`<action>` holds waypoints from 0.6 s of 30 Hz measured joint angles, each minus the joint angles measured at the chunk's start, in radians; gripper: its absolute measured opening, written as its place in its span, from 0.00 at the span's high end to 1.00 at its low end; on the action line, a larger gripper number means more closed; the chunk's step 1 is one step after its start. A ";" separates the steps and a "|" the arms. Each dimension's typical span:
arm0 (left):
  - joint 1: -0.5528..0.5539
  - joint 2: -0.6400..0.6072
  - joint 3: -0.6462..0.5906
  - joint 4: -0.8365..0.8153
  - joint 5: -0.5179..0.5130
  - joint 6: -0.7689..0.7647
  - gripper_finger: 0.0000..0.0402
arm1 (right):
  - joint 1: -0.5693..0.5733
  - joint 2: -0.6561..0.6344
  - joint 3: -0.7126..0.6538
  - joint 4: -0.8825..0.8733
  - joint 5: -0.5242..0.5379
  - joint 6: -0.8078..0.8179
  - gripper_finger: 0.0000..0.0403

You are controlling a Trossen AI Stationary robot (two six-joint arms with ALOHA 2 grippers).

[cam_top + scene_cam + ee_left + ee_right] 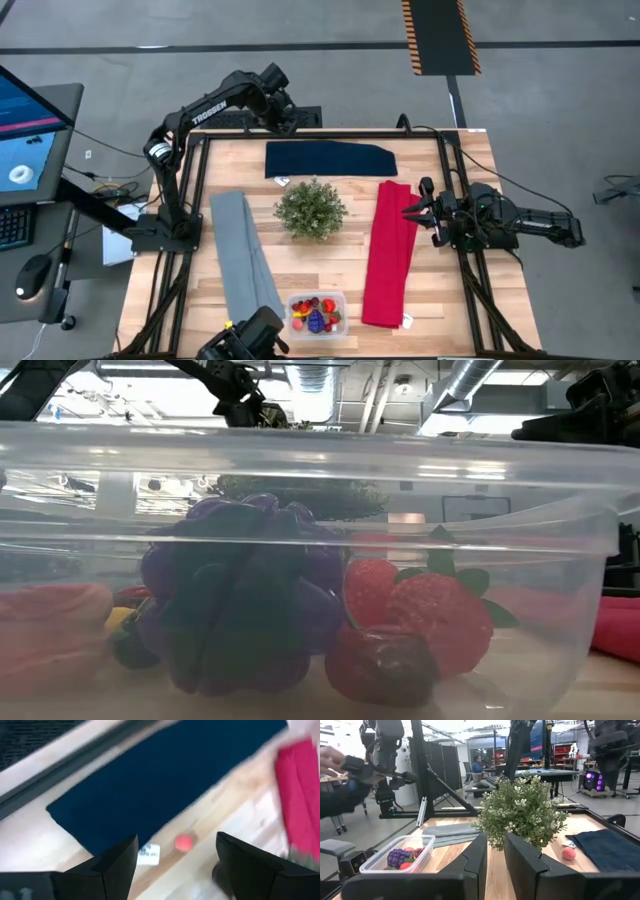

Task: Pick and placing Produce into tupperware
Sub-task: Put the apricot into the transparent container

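The clear tupperware (317, 313) sits at the table's near edge and fills the low view (560, 510). Inside lie a purple grape cluster (235, 610), strawberries (430, 610), a dark berry (385, 660) and a yellow piece (118, 620). One pink-red berry (184, 842) rests on the wood by the navy cloth's white tag (149, 854), also seen from the right wrist (568, 853). My left gripper (177, 839) hovers open above that berry, near the far edge (285, 110). My right gripper (495, 851) waits by the red cloth (415, 212), open by a narrow gap.
A bushy green plant (311, 209) stands mid-table. The navy cloth (330, 158) lies at the far side, a grey cloth (243, 255) on the left, a red cloth (390, 255) on the right. A person's hand (330, 760) shows beyond the table.
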 joint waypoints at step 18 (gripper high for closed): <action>-0.025 0.000 0.000 0.078 0.057 -0.829 0.36 | 0.000 0.000 0.000 0.000 0.000 0.000 0.77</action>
